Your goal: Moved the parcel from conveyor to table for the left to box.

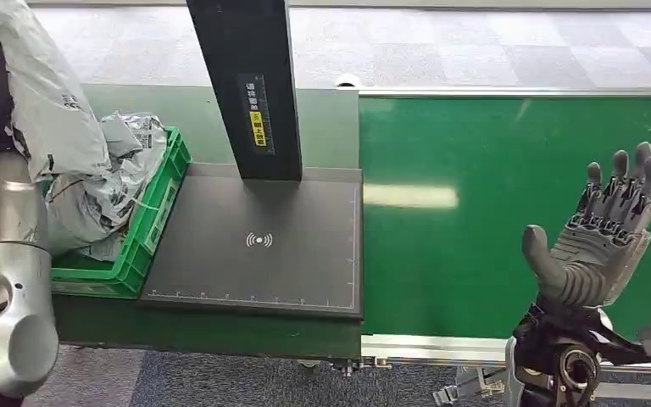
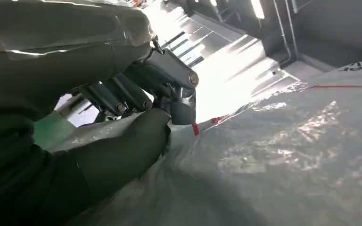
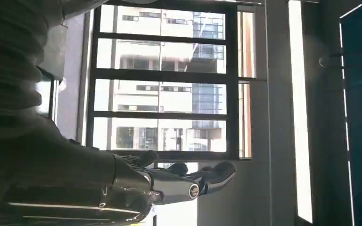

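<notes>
Seen from the head view, the left hand (image 2: 122, 127) grips a grey plastic parcel (image 1: 38, 93), its fingers (image 2: 122, 94) clamped on the wrapping, lifted at ten o'clock above a green crate (image 1: 148, 229) of more grey bags. At four o'clock the right hand (image 1: 602, 237) is raised palm-up over the green conveyor (image 1: 475, 254), fingers spread, released. A dark worktop (image 1: 258, 254) lies between crate and conveyor.

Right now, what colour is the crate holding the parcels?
Bright green crate, clearest in the head view, with grey parcels piled inside.
</notes>
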You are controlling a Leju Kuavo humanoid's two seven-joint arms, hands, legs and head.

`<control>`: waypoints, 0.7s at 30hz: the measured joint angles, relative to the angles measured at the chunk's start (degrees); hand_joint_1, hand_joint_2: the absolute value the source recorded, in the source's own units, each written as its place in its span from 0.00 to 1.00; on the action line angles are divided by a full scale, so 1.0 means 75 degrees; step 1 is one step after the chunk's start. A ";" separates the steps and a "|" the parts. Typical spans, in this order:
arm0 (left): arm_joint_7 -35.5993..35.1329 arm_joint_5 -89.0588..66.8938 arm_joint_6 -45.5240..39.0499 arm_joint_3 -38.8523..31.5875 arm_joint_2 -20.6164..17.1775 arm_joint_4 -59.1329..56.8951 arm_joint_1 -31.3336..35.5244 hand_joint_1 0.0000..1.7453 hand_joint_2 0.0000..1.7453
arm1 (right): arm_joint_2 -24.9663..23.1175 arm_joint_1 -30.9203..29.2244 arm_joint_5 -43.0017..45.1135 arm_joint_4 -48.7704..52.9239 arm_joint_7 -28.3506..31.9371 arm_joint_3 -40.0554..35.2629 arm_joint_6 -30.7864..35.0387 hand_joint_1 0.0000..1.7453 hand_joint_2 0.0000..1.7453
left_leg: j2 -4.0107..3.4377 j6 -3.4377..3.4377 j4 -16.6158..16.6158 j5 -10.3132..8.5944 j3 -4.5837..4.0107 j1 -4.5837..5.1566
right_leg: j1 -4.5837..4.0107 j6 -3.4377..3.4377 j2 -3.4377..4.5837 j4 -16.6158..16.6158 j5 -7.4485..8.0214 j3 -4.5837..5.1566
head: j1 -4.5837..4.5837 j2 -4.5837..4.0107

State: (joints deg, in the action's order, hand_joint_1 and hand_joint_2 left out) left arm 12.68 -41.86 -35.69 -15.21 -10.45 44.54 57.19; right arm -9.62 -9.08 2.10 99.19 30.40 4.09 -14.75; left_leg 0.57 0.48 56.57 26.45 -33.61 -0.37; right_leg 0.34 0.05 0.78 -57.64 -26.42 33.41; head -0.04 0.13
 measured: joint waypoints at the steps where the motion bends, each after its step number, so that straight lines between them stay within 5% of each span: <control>1: -0.0003 -0.0003 -0.0009 -0.0006 -0.0038 -0.0146 0.0060 1.00 1.00 | 0.0003 0.0000 -0.0003 -0.0006 0.0000 0.0000 0.0000 0.00 1.00 | 0.0001 0.0000 0.0000 0.0000 -0.0001 0.0000 | 0.0000 0.0000 0.0000 0.0000 0.0000 0.0000 | 0.0000 0.0000; 21: -0.1195 -0.1574 -0.0361 -0.0122 -0.0533 -0.1908 0.0748 1.00 1.00 | 0.0114 0.0158 0.0029 -0.0050 -0.0064 -0.0003 0.0312 0.00 1.00 | -0.0001 0.0001 0.0000 0.0000 -0.0001 0.0001 | -0.0002 -0.0001 0.0001 0.0000 0.0000 0.0003 | -0.0003 0.0000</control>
State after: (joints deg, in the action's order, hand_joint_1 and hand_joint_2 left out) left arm 3.71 -53.66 -38.40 -16.13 -14.45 30.23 62.80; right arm -8.76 -7.90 2.32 98.82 29.92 4.07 -12.41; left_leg 0.57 0.49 56.57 26.45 -33.62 -0.36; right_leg 0.33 0.05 0.78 -57.64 -26.42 33.44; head -0.07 0.13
